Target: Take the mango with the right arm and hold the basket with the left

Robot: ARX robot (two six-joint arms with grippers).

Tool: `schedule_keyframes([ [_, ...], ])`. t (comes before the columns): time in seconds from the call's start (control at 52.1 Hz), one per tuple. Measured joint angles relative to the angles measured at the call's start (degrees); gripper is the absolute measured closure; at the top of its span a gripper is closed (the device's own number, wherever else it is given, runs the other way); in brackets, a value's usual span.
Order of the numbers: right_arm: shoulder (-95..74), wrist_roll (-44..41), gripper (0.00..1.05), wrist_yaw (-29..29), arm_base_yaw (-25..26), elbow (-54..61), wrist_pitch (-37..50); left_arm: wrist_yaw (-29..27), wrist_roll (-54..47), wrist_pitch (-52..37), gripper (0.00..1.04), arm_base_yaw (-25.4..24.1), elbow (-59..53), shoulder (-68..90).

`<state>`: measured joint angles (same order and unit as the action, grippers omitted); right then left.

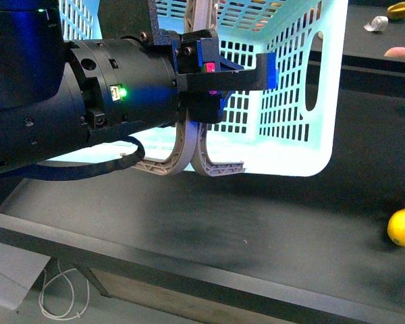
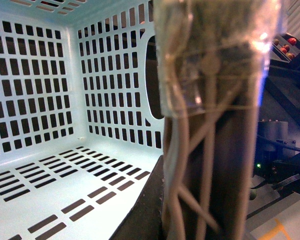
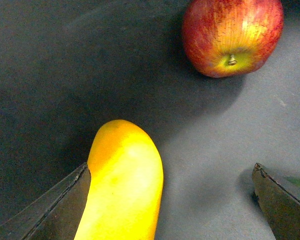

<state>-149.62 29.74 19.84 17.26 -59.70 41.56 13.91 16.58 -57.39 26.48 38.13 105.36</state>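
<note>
Grips both grey-brown handles (image 2: 205, 165) of the basket (image 2: 40, 100), closest of all, with the left gripper (image 1: 209, 77) clamped on them (so counts the holding half as done, by the look of it). Hovers above the mango (image 3: 122, 185) with the right gripper (image 3: 171, 170) spread wide. Has not closed or lifted: leaves the mango on the bench (image 3: 50, 75), near an apple (image 3: 232, 35). Needs lowering around the mango next, then closing and lifting
</note>
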Motion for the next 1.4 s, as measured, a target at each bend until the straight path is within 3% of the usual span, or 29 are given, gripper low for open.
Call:
schedule_keyframes([
  [0.71,-8.0,-1.7,0.08,-0.5,-4.1,-8.3,-3.0,0.0,0.0,0.0,1.00,0.0,0.0,0.0],
  [1.305,-11.2,-3.0,0.08,-0.2,-4.2,-10.6,-3.3,0.0,0.0,0.0,1.00,0.0,0.0,0.0],
  [1.401,-11.3,-3.0,0.16,-0.2,-4.2,-10.6,-3.3,0.0,0.0,0.0,1.00,0.0,0.0,0.0],
])
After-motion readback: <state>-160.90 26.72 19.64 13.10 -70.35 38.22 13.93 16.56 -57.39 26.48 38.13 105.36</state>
